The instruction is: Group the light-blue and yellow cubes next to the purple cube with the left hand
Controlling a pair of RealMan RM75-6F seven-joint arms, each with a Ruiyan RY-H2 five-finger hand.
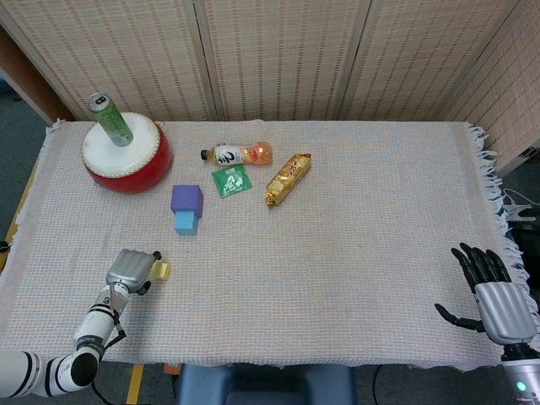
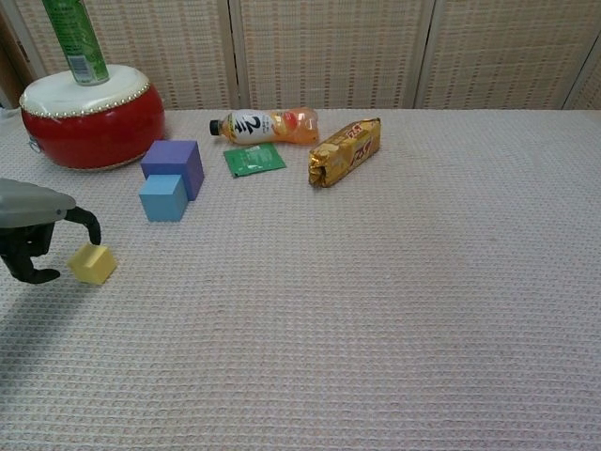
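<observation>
The purple cube (image 1: 186,199) (image 2: 174,163) sits left of centre, and the light-blue cube (image 1: 186,223) (image 2: 162,198) touches its near side. Nearer the front left lies the yellow cube (image 1: 161,270) (image 2: 92,264), alone and turned slightly askew. My left hand (image 1: 131,267) (image 2: 36,230) hovers just left of the yellow cube with its fingers arched downward and nothing between them; one fingertip (image 2: 93,234) hangs close above the cube. My right hand (image 1: 493,292) rests at the front right edge with fingers spread, holding nothing.
A red drum (image 1: 126,152) (image 2: 92,117) with a green can (image 1: 110,118) on it stands at the back left. A drink bottle (image 1: 238,153) (image 2: 265,125), a green packet (image 1: 230,180) (image 2: 254,159) and a gold snack bar (image 1: 288,178) (image 2: 345,150) lie behind the cubes.
</observation>
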